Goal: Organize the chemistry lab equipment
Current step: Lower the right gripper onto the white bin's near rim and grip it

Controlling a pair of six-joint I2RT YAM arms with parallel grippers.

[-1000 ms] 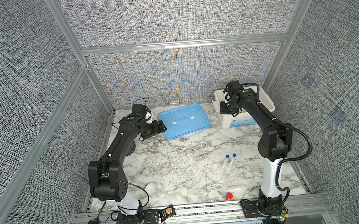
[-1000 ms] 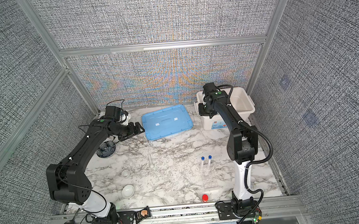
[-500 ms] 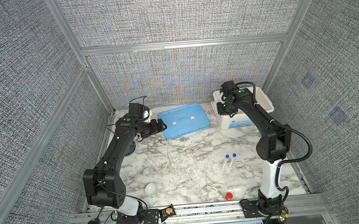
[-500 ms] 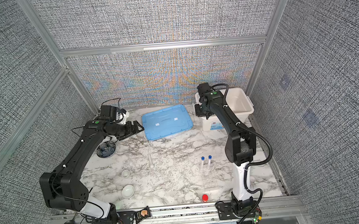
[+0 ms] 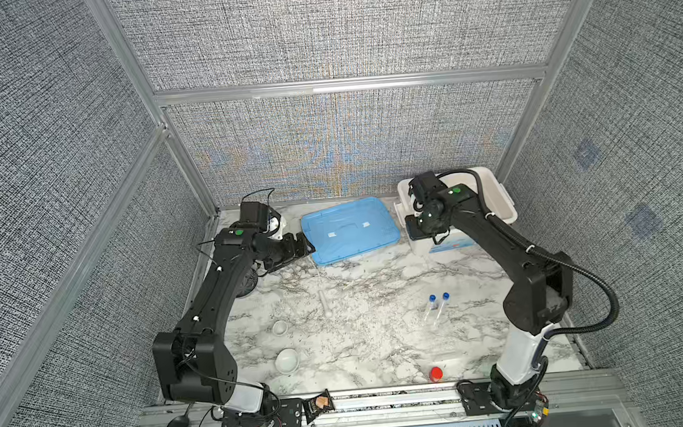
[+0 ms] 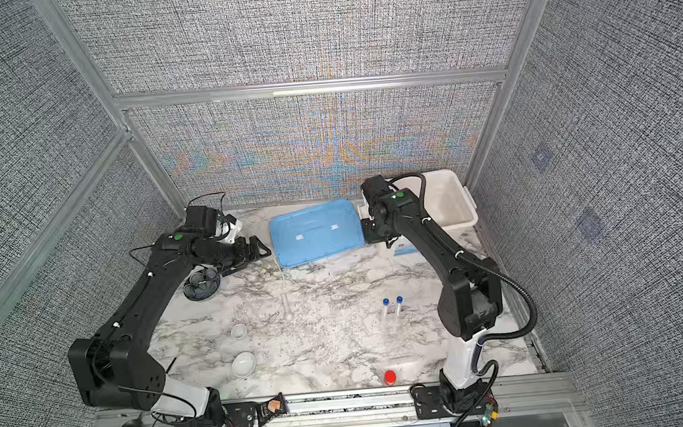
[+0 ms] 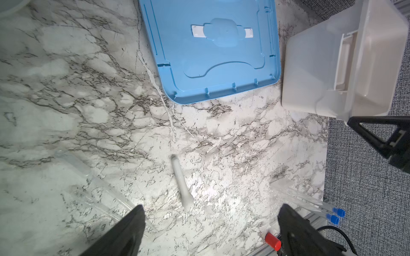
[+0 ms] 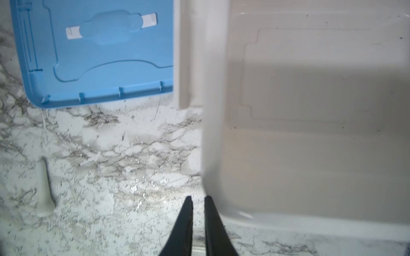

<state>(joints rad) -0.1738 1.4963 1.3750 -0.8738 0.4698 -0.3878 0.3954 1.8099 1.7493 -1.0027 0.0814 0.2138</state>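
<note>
The left gripper (image 7: pixel 213 208) gapes wide and empty over the table (image 7: pixel 66 88), with the pestle (image 7: pixel 182 181) lying flat below it near the blue lid (image 7: pixel 213 51). The right gripper (image 8: pixel 198 199) is pinched almost together — only a slit between its fingers (image 8: pixel 184 221), nothing in it — just beside the bin's (image 8: pixel 310 110) outer wall. The tubes (image 5: pixel 438 307) lie side by side on the table, well apart from the dishes (image 5: pixel 287 359).

Lighting: bright, even and diffuse; shadows are soft.
Moiré: coloured banding on the back wall (image 5: pixel 339 156), middle of the frame in both top views.
Glare: white hot-spot on the marble tabletop (image 7: pixel 206 188) in both wrist views.
Blur: the near wall of the bin (image 8: pixel 213 133) is smeared and its floor is half shadowed; the right gripper (image 8: pixel 198 198) is soft-edged.
</note>
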